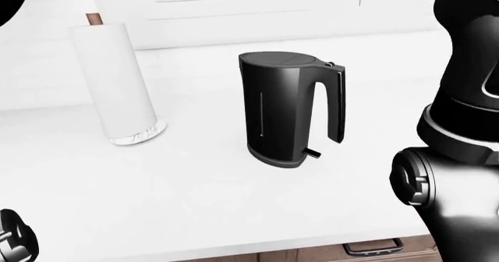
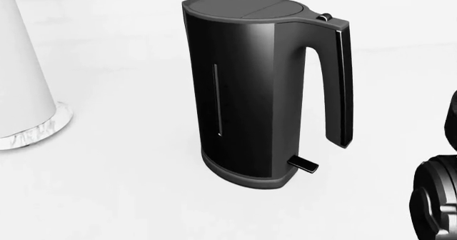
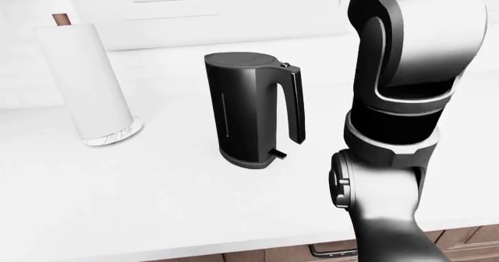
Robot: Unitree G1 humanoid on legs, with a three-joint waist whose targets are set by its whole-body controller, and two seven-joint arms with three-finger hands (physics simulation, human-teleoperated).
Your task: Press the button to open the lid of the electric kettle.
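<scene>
Black glossy electric kettle (image 2: 250, 90) stands upright on the white counter (image 1: 195, 203), long axis vertical, roughly mid-counter in our eye views. Its handle (image 2: 336, 84) points to the right of the scene, and a small lever switch (image 2: 304, 165) sticks out at the base below the handle, also to the right. We see the lid (image 2: 246, 8) flat and closed on top, with the small round button (image 2: 325, 17) sitting at the top of the handle just behind the lid edge. A thin vertical level strip (image 2: 216, 100) runs down the body's near-left face. The body tapers slightly, with a darker matte base ring. A white paper towel roll (image 1: 117, 86) stands upright on a holder well to the left of the kettle. Our right arm (image 3: 398, 116) rises on the right side of the eye views, elbow low and forearm running up out of frame, so the right hand itself isn't in view. Bottom-left in the left-eye view we catch a dark piece of the left elbow (image 1: 14, 244); can't tell whether the left hand's fingers are apart or together. Neither hand touches the kettle.
</scene>
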